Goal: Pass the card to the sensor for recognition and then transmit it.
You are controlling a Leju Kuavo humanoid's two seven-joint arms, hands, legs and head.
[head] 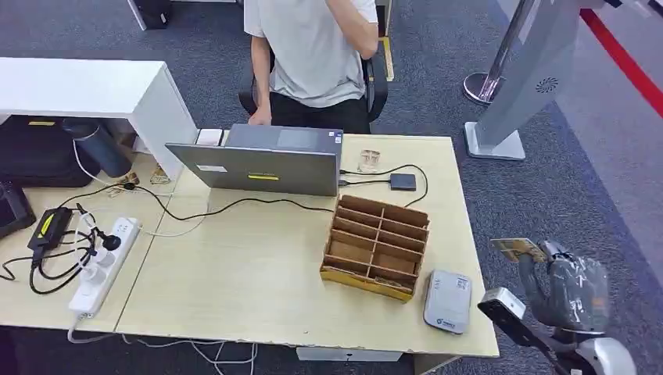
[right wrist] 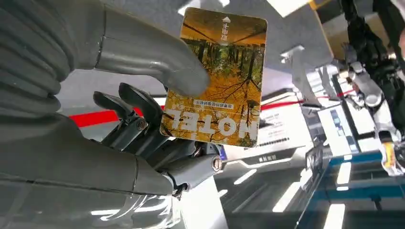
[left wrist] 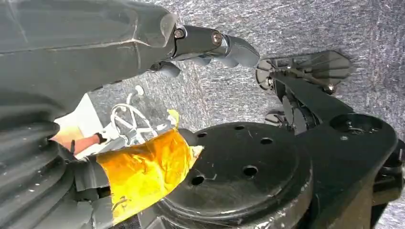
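My right hand (head: pixel 567 289) is raised off the table's right edge and pinches a hotel card (head: pixel 516 248) between thumb and fingers. In the right wrist view the card (right wrist: pixel 217 78) shows an autumn forest print with the word HOTEL, and my thumb of the right hand (right wrist: pixel 143 124) presses on its face. The grey sensor box (head: pixel 448 301) lies flat on the table's front right corner, to the left of and below the card. My left hand (left wrist: pixel 215 43) hangs beside my body over grey carpet, fingers stretched out and holding nothing.
A cardboard divider box (head: pixel 377 246) stands just left of the sensor. Behind it are a grey laptop (head: pixel 266 160), cables and a small black device (head: pixel 403 181). A person (head: pixel 313 55) sits at the far side. A power strip (head: pixel 102 266) lies at left.
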